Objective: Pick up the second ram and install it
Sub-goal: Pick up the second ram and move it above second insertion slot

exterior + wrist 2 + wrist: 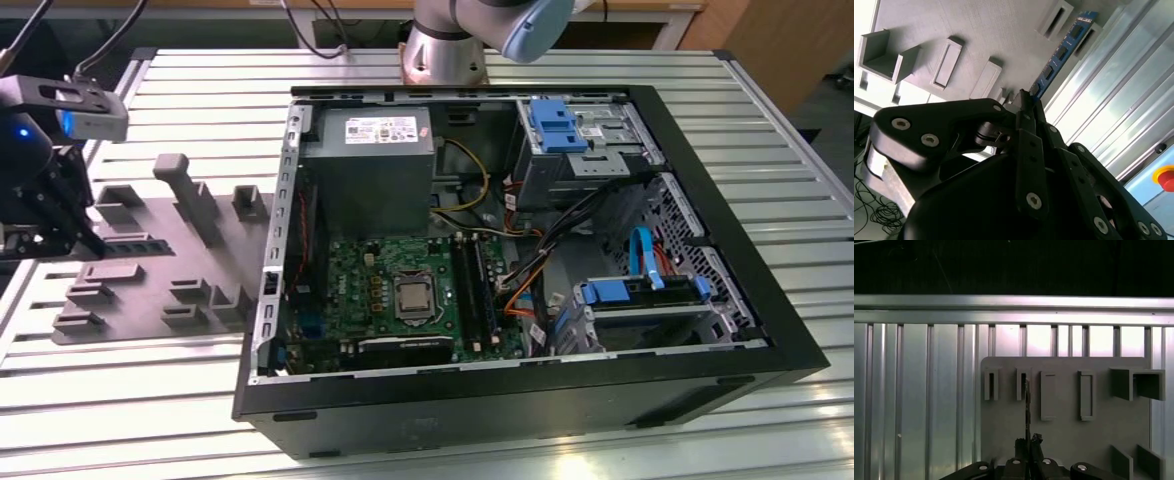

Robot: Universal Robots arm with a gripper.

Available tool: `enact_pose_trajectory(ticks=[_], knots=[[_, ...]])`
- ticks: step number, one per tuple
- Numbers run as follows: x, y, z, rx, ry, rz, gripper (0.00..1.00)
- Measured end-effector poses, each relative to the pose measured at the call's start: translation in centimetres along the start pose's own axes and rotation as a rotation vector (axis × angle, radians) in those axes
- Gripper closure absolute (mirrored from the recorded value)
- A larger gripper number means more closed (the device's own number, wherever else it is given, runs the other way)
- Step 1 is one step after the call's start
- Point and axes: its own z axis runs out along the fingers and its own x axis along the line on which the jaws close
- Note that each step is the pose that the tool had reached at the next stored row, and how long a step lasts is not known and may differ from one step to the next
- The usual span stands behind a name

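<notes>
The second ram (1061, 52) is a thin blue-green stick standing on edge over the grey holder tray (979, 30). In the first wrist view the ram (1027, 405) shows edge-on, running from my fingertips to a tray slot (1021, 385). My gripper (1026, 100) is shut on its near end, black fingers (1036, 442) pressed on both faces. In the exterior view my gripper (67, 238) hangs at the far left over the tray, with the ram (134, 244) reaching out from it. The green motherboard (400, 295) with its long black slots (470, 285) lies inside the open case.
The open black computer case (534, 400) fills the middle of the slatted metal table (747, 100), with a grey power supply (367, 165), blue drive brackets (627, 292) and loose cables inside. Upright grey blocks (187, 195) stand on the tray. The arm's base (447, 50) rises behind the case.
</notes>
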Motion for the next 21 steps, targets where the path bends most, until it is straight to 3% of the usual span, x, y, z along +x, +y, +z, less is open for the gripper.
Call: enact_pose_trajectory(ticks=[10, 21], knots=[[0.00, -0.01, -1.41, 0.0000, -0.0001, 0.000, 0.86], [0.00, -0.03, -3.80, 0.0000, 0.0000, 0.000, 0.86]])
